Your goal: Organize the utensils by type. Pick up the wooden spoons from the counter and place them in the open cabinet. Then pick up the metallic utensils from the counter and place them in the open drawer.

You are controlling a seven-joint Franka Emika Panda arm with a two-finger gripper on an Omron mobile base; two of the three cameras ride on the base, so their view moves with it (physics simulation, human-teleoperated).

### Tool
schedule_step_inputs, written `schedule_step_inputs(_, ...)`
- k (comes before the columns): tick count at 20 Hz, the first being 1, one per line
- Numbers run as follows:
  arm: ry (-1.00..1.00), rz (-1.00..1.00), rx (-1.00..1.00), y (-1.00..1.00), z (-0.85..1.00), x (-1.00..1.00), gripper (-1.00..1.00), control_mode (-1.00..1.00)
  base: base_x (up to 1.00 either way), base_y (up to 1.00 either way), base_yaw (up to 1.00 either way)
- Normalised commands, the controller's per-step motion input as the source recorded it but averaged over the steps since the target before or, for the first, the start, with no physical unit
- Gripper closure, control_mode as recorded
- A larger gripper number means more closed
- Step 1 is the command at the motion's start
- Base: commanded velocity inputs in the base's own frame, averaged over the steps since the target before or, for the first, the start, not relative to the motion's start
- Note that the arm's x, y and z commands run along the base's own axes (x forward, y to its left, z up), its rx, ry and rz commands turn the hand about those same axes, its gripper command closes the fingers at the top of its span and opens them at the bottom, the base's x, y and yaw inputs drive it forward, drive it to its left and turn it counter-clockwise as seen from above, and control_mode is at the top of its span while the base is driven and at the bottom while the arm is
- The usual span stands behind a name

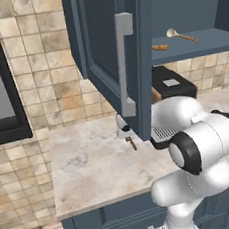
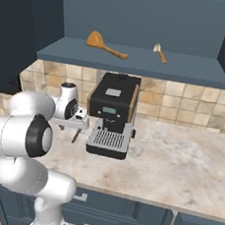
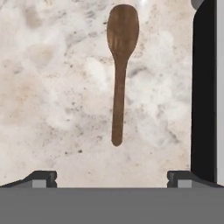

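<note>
- I've got the gripper (image 3: pixel 112 177) hovering over the counter (image 1: pixel 92 164) with both tips spread as wide as they go, nothing between them; hand view shows the two dark tips at the bottom corners
- target now, I reckon: the dark reddish-brown spoon (image 3: pixel 120 65), lying flat on the marble, bowl toward the top of the hand view, handle end toward bottom centre, roughly midway between the tips; it shows just right of centre in the left base view too (image 1: pixel 132 143)
- one wooden spoon is still on the counter; the orange-tan wooden spoon (image 2: pixel 105 45) and the cream-bowled spoon (image 2: pixel 159 51) lie on the open cabinet (image 1: pixel 145 57) shelf, upper part of the right base view
- so I judge we're still on the wooden half; I can't make out the silver spoon or the open drawer from here
- to do it well: drop straight down, keep the handle centred between the tips, close across the narrow handle, not the bowl; thin and flat on stone, so the tips need to go almost to the surface
- watch the coffee machine (image 2: pixel 112 115), the dark block at the right edge of the hand view; near the right tip, so no drifting that side
- the cabinet door hangs near the hand in the left base view; lift clear before swinging
- writing: none legible; the machine's grey panel is blank at this size
</note>
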Motion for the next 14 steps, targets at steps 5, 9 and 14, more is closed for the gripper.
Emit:
schedule_step_inputs(5, 0.00, 0.00, 0.00, 0.00, -0.18, 0.18, -1.00, -1.00, 0.00, 0.00, 0.00)
schedule_step_inputs(9, 0.00, 0.00, 0.00, 0.00, -0.21, 0.11, -1.00, -1.00, 0.00, 0.00, 0.00)
schedule_step_inputs(14, 0.00, 0.00, 0.00, 0.03, -0.18, 0.10, -1.00, -1.00, 0.00, 0.00, 0.00)
